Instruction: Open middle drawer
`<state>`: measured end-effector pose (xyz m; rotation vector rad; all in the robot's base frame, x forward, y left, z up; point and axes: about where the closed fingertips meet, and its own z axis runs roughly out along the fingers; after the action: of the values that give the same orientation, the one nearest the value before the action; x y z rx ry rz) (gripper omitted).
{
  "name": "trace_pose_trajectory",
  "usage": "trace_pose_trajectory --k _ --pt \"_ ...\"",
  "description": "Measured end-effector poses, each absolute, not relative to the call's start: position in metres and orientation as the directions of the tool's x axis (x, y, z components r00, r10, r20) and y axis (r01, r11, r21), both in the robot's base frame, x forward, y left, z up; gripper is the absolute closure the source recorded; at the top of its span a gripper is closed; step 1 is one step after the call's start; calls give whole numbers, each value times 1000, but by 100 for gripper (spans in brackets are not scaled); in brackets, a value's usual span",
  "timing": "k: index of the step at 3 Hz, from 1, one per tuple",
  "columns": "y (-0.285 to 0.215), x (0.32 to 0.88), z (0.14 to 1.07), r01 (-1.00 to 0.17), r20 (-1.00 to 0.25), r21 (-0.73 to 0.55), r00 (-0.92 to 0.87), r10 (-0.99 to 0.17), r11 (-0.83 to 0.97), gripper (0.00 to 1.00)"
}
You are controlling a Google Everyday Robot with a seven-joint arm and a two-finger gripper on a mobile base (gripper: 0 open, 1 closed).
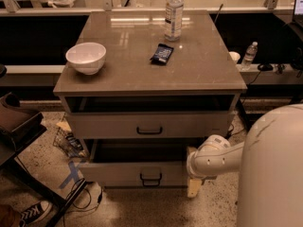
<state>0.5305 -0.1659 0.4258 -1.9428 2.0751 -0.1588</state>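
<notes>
The middle drawer is the grey-beige front with a small dark bar handle, just under the cabinet top. A dark gap shows above its front. Below it, the taller-fronted lower drawer stands pulled out, with its own handle and a dark inside. My gripper is at the end of the white arm, low at the cabinet's right front corner. It is beside the right end of the lower drawer's front, below and to the right of the middle drawer's handle.
On the cabinet top stand a white bowl, a clear bottle and a dark packet. My white body fills the right foreground. A dark stand, cables and a shoe are on the floor at left.
</notes>
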Motion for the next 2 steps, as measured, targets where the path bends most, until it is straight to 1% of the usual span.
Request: trace_pose_trajectory --k 1,2 --pt "-166 531 426 -957 -137 -278 -46 -990 83 0" --pt "-166 530 425 -958 -137 -276 -45 -990 82 16"
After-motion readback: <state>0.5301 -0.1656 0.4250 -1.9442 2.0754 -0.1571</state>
